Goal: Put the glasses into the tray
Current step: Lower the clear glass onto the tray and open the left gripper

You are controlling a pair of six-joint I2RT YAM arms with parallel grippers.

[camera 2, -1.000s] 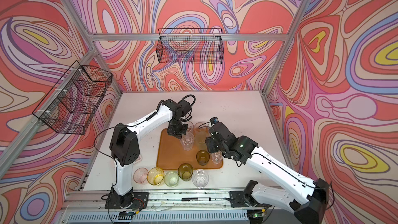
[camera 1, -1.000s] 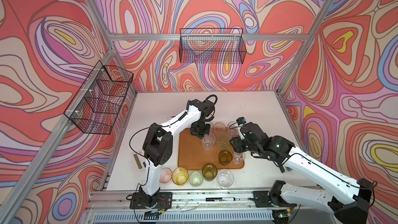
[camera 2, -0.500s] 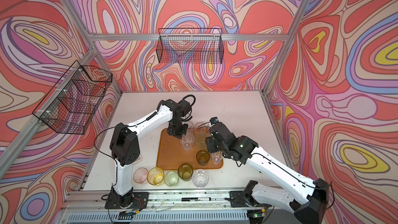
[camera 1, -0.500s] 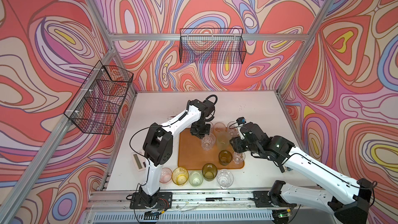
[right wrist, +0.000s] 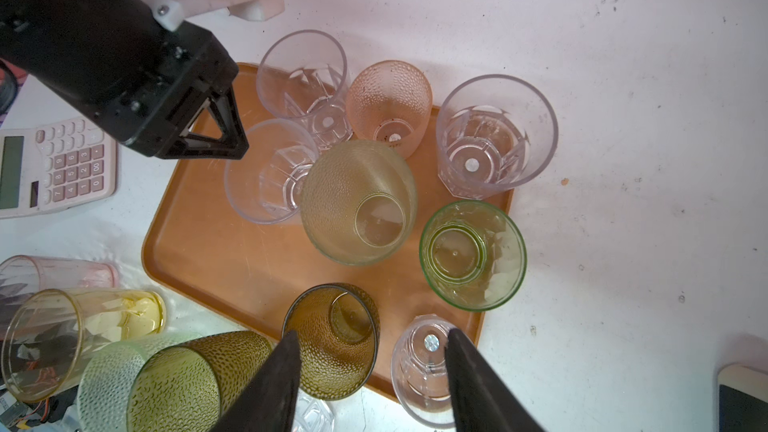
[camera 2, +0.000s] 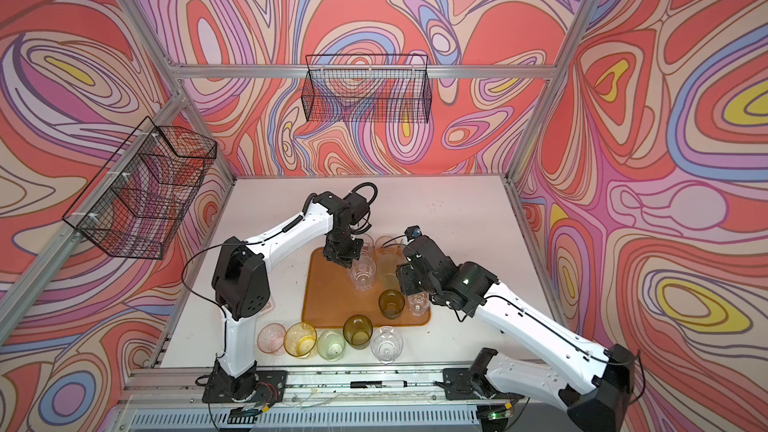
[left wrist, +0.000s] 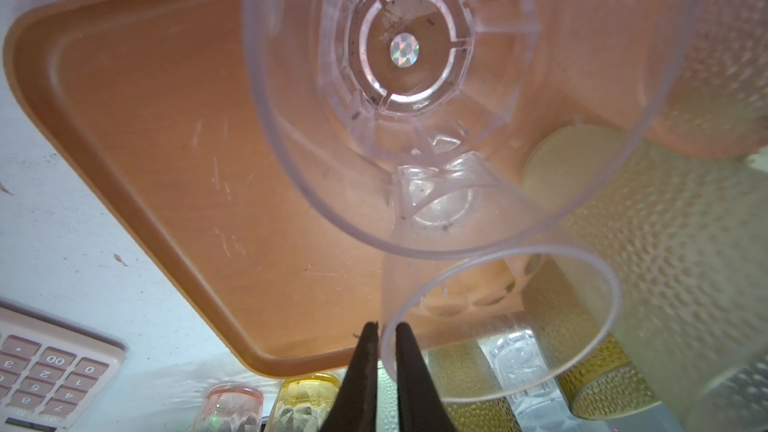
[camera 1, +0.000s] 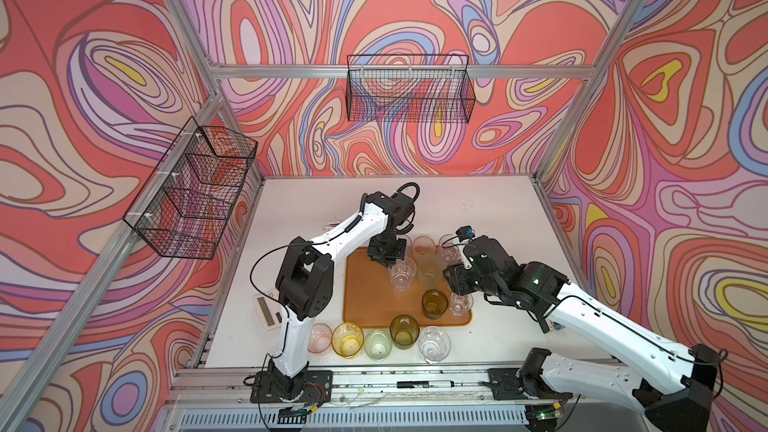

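Note:
The orange-brown tray (camera 1: 365, 292) (camera 2: 328, 297) lies mid-table with several glasses on it. My left gripper (camera 1: 388, 261) (left wrist: 386, 326) stands over the tray's far part. Its jaws are a little apart astride the rim of a clear glass (camera 1: 402, 278) (left wrist: 498, 326) standing upright on the tray, with a slim gap beside the rim. My right gripper (camera 1: 451, 290) (right wrist: 372, 331) hangs open and holds nothing. It is above the tray's near right corner, over an olive-amber glass (right wrist: 332, 338) and a small clear glass (right wrist: 424, 367). A tall frosted green glass (right wrist: 357, 201) stands mid-tray.
Pink (camera 1: 320, 338), yellow (camera 1: 348, 339), pale green (camera 1: 378, 344), olive (camera 1: 404, 329) and clear (camera 1: 434, 344) glasses stand in a row on the table before the tray. A calculator (camera 1: 268, 311) lies left of the tray. Black wire baskets (camera 1: 409, 93) hang on the walls.
The left gripper's jaws have parted slightly at the clear glass's rim. Neither arm has visibly moved, and the right gripper stays open.

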